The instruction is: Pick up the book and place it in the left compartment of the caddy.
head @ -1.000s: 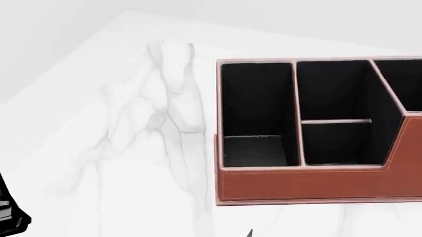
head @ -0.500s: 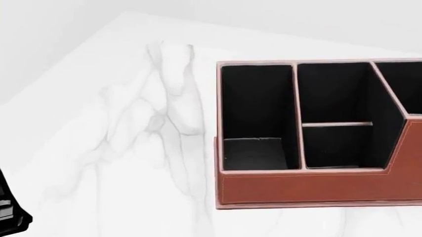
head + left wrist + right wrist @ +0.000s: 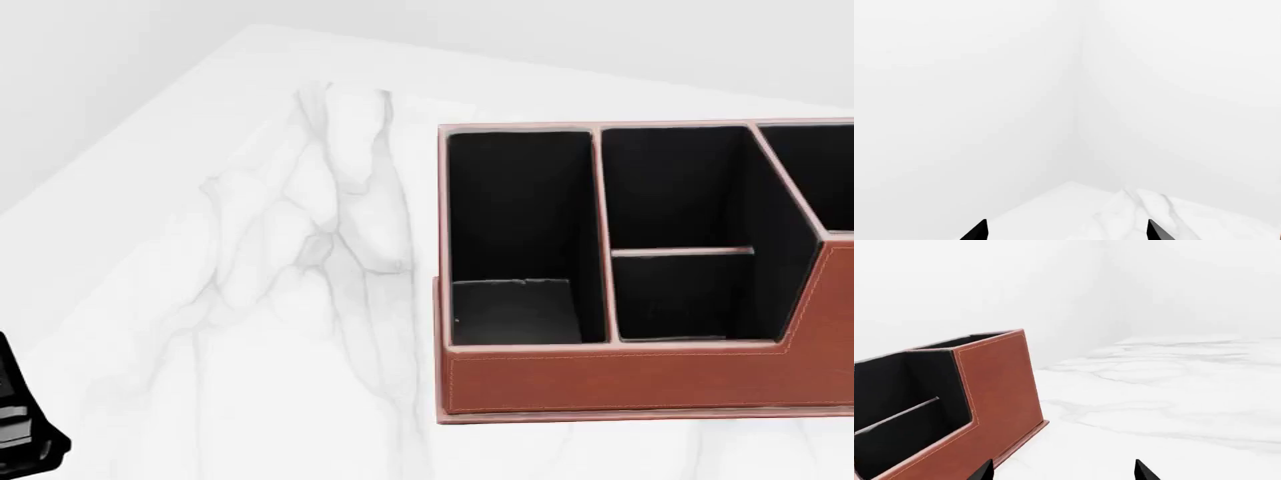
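Book (image 3: 514, 311) flat in caddy (image 3: 627, 380), near end of left compartment (image 3: 521, 200), on marble counter (image 3: 267, 300). Both sets of fingers (image 3: 983, 230) (image 3: 1141, 471) spread apart (only tips showing), gripping nothing.

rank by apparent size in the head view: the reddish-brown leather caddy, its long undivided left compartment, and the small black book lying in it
1. The reddish-brown leather caddy, largest, though cut off at the view's right edge.
2. Its long undivided left compartment, one black-lined bay of it.
3. The small black book, lying flat on only the near end of that bay's floor.
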